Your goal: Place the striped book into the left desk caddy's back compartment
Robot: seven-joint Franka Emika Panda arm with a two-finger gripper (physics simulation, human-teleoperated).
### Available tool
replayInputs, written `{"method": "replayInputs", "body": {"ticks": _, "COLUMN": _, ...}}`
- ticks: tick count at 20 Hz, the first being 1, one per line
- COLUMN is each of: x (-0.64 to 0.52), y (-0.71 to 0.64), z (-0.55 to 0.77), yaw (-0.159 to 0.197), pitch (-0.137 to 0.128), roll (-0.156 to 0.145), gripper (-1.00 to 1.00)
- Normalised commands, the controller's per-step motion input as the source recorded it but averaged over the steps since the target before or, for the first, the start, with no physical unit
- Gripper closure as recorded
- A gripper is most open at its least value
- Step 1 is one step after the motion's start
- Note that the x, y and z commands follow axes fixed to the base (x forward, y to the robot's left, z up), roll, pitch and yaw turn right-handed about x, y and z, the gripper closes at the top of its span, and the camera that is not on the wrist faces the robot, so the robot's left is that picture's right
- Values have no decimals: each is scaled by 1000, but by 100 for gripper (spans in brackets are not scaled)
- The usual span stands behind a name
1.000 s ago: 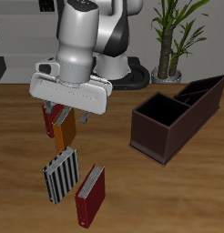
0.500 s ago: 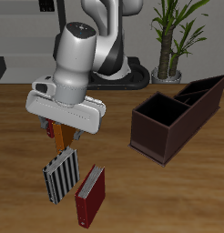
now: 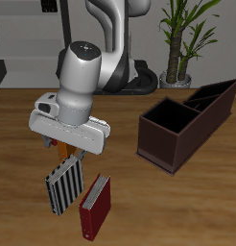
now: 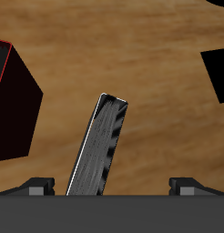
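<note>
Striped book [image 3: 65, 184]: standing upright near the table's front edge, beside a red book [image 3: 95, 207], well apart from the caddy [image 3: 185, 122]. Gripper [image 4: 112, 187]: held above the book, fingers spread, nothing gripped.

red book [image 3: 95, 208], potted plant [image 3: 182, 34], wooden table [image 3: 177, 211].

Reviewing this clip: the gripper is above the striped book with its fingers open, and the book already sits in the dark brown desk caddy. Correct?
Not quite. The striped book is not in the left desk caddy; the exterior view shows it on the table near the front edge, beside a red book. The gripper does hang above it with its fingers open.
</note>
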Motion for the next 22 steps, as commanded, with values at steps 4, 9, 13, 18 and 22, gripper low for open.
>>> {"method": "replayInputs", "body": {"ticks": 4, "x": 32, "y": 29, "z": -285, "yaw": -6, "pitch": 35, "roll": 0, "gripper": -100}}
{"method": "replayInputs", "body": {"ticks": 9, "x": 54, "y": 10, "z": -351, "yaw": -36, "pitch": 42, "roll": 7, "gripper": -100}}
{"method": "replayInputs", "body": {"ticks": 13, "x": 49, "y": 33, "z": -345, "yaw": -27, "pitch": 47, "roll": 13, "gripper": -100}}
{"method": "replayInputs", "body": {"ticks": 18, "x": 28, "y": 27, "z": -408, "yaw": -9, "pitch": 45, "roll": 5, "gripper": 100}}
{"method": "replayInputs", "body": {"ticks": 22, "x": -23, "y": 81, "z": -123, "yaw": 8, "pitch": 5, "roll": 32, "gripper": 100}}
